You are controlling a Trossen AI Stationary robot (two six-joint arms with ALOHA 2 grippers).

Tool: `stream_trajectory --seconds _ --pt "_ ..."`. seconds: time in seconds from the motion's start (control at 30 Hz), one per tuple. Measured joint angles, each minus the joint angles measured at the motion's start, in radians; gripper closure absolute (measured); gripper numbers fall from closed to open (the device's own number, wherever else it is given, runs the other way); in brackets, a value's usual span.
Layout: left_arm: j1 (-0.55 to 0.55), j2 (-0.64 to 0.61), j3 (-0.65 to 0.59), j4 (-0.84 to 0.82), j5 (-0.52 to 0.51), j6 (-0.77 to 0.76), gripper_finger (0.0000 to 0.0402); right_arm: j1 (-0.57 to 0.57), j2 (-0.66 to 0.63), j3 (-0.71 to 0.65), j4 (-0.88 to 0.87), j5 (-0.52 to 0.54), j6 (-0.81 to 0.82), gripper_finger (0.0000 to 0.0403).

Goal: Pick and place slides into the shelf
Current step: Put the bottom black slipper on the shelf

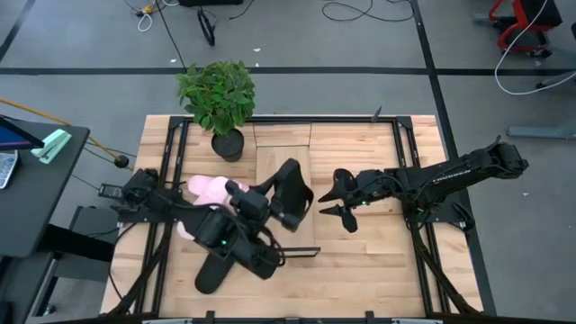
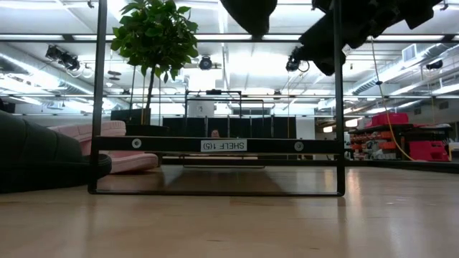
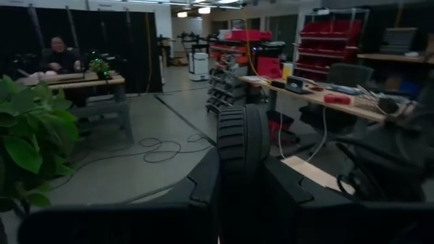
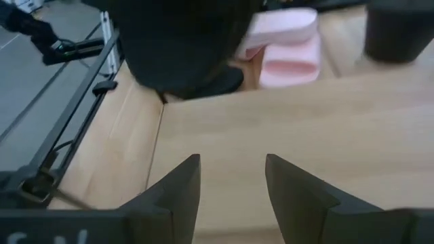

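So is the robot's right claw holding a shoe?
No, the right gripper is open and empty above the bare wood board.

This is a robotics lab or workshop. A slatted wooden table stands on a grey floor crossed by loose cables. Beyond it run ceiling strip lights, red parts bins, cluttered workbenches, and a person seated at a far desk.
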Motion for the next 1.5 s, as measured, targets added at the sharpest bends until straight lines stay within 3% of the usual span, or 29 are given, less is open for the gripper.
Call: stream_trajectory --seconds 0.27,0.57,0.9,1.07,1.17,1.33,1.5 --pt "0.008 -0.048 0.0 0.013 0.001 -0.1 0.0325 0.0 0.0 0.0 0.112 0.049 -0.08 0.0236" --pt "0.017 -0.165 0.0 -0.022 0.0 -0.245 0.0326 0.004 0.0 0.0 -0.021 0.041 -0.065 0.0252" --pt "0.162 -0.175 0.0 -0.298 -0.005 -0.69 0.0326 0.065 0.0 0.0 -0.12 0.04 -0.021 0.0255" --pt "0.232 -0.166 0.0 -0.442 -0.002 -0.821 0.0326 0.092 0.0 0.0 -0.119 0.075 -0.038 0.0257" --pt "0.265 -0.163 -0.001 -0.534 0.002 -0.918 0.0326 0.091 0.0 0.0 -0.117 0.178 -0.109 0.0257" --pt "0.324 -0.164 -0.001 -0.633 0.002 -1.123 0.0326 0.09 0.0 0.0 -0.065 0.491 -0.26 0.0257" --pt "0.378 -0.164 0.0 -0.634 0.001 -1.161 0.0326 0.091 0.0 0.0 0.08 0.616 -0.485 0.0257"
